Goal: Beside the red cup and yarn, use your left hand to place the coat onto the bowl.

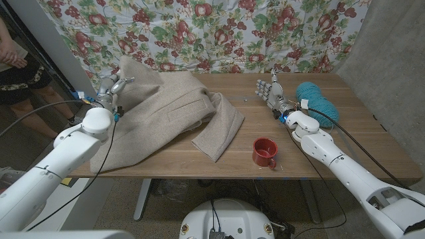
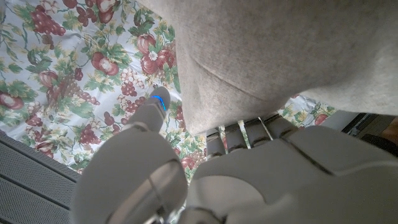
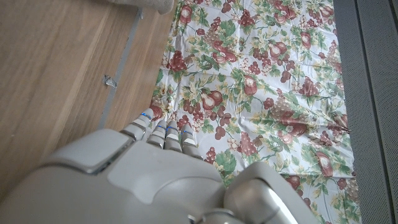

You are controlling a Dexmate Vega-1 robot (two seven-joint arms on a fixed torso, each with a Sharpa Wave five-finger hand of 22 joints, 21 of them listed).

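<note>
- The red ceramic cup (image 1: pixel 265 153) is standing at the lower centre-right of the head view.
- The beige woollen coat (image 1: pixel 166 119), soft, limp and probably heavy, is spreading over the left centre; no bowl is showing.
- The left hand (image 1: pixel 111 90) is part open at the coat's upper-left edge; a bunched fold may be holding better.
- The right hand (image 1: pixel 271 90) is standing with fingers apart, holding nothing, beside the teal yarn ball (image 1: pixel 317 99).

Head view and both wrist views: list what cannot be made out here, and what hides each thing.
- Bowl: hidden in the head view; the coat may cover it.
- Left hand: the head view does not show its grip; in the left wrist view its fingers end at the coat's edge, tips unseen.
- Yarn: partly hidden in the head view by the right hand and arm.
- Red cup: contents too small to judge.
</note>
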